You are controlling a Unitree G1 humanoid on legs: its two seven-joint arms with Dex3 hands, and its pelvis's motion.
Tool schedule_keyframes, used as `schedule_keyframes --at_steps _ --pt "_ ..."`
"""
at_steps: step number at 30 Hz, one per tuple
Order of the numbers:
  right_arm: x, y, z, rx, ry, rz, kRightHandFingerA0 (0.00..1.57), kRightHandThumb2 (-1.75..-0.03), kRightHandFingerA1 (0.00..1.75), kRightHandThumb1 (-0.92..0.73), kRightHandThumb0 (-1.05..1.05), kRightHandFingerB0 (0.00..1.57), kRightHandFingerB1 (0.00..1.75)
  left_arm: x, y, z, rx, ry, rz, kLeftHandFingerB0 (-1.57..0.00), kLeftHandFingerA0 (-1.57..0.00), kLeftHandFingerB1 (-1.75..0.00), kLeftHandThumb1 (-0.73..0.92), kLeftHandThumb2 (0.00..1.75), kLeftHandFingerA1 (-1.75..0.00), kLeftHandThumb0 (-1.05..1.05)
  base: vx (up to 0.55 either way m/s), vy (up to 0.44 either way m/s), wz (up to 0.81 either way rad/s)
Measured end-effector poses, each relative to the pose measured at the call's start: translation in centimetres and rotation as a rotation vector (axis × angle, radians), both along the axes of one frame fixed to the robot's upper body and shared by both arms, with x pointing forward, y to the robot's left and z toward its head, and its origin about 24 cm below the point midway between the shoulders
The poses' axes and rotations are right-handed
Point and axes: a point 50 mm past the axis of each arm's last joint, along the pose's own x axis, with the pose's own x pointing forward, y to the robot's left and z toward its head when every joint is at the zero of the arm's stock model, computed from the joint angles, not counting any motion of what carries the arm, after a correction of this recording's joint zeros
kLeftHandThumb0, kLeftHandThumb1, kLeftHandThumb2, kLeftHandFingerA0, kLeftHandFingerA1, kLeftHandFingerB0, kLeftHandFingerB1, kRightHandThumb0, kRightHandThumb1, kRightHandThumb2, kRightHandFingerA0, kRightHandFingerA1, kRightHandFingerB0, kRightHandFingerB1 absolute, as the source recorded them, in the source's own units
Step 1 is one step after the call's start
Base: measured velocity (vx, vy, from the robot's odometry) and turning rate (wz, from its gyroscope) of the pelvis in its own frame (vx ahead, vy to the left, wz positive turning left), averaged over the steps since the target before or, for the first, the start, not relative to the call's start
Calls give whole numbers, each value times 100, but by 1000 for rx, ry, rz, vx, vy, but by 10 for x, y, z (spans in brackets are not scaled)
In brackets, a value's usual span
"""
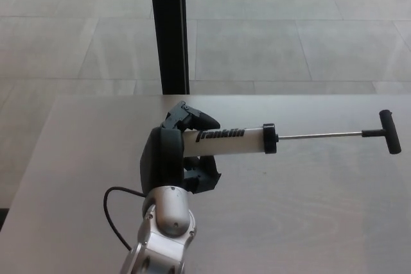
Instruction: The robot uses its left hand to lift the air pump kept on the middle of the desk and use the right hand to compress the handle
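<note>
My left hand (pixel 173 155) is shut on the white barrel of the air pump (pixel 228 141), which reads "Franklin" in black. The pump is held above the desk (pixel 308 216), lying nearly level and pointing to the right. A thin metal rod (pixel 318 136) runs out of the black end cap to a black T-handle (pixel 389 131) at the far right, fully pulled out. My silver left forearm (pixel 164 229) rises from the bottom edge. My right hand does not show.
A black cable (pixel 115 213) loops off my left wrist over the desk. A black vertical post (pixel 168 30) stands behind the desk's far edge, with a tiled floor (pixel 289 30) beyond.
</note>
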Motion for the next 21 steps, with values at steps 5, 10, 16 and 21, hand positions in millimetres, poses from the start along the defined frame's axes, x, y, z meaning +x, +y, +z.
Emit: schedule_keyframes --at_steps 5,10,16,21 --pt "9 7 7 -3 20 35 0 -130 14 -88 -104 0 0 -2 1 -3 8 6 -2 -84 -97 -168 43 136 -175 -15 0 0 0" --pt "17 18 12 -9 30 70 0 -108 0 -79 -99 0 1 -6 6 -5 13 2 8 -89 -98 -164 43 134 -175 -12 0 0 0" --pt "27 25 25 -11 13 89 0 -130 17 -87 -102 0 1 -8 11 -8 27 10 16 -84 -99 -171 41 140 -175 -12 0 0 0" --pt "30 30 26 14 14 100 0 -129 20 -88 -99 0 4 -8 12 -8 28 8 19 -83 -97 -171 43 141 -175 -11 0 0 0"
